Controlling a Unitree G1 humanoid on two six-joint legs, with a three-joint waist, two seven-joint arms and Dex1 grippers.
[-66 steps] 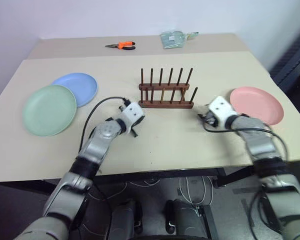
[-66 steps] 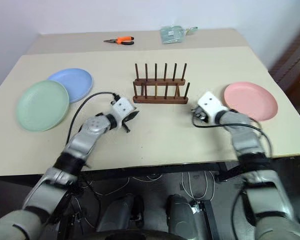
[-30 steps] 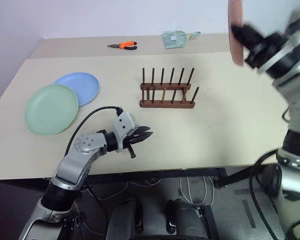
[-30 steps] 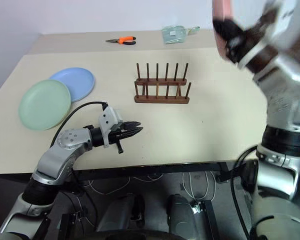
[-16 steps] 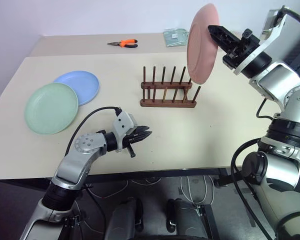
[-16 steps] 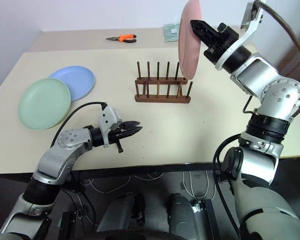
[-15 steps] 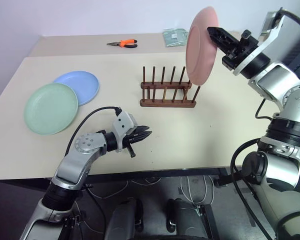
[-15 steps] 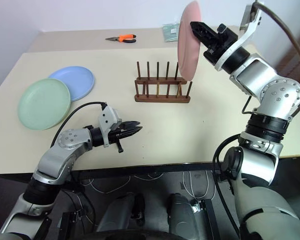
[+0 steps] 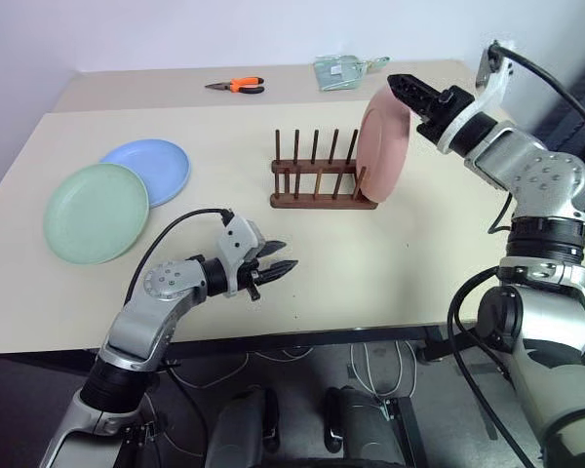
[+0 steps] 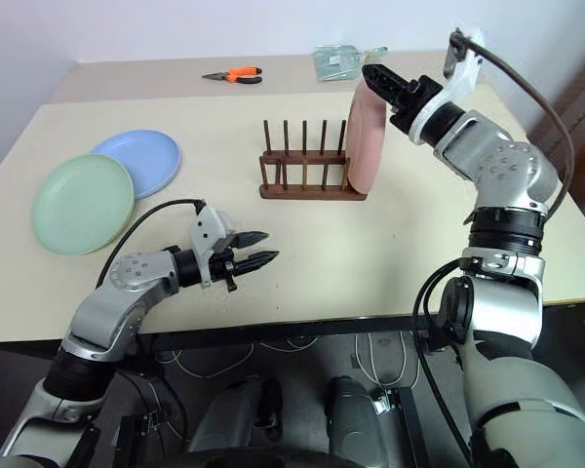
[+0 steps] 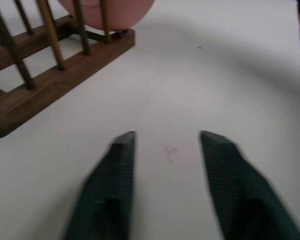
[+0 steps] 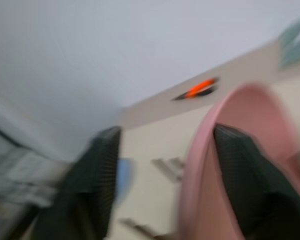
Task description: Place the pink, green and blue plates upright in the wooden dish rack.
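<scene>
At the right end of the wooden dish rack [image 9: 324,175], the pink plate [image 9: 382,144] now stands on edge among the last pegs, lowered from mid-air half a second ago. Right gripper [image 10: 385,90] fingers have spread apart, one each side of its rim; left gripper [image 9: 276,268] fingers have parted too, empty. Green plate [image 9: 96,212] and blue plate [image 9: 149,168] wait flat, overlapping, at the left end of the table.
</scene>
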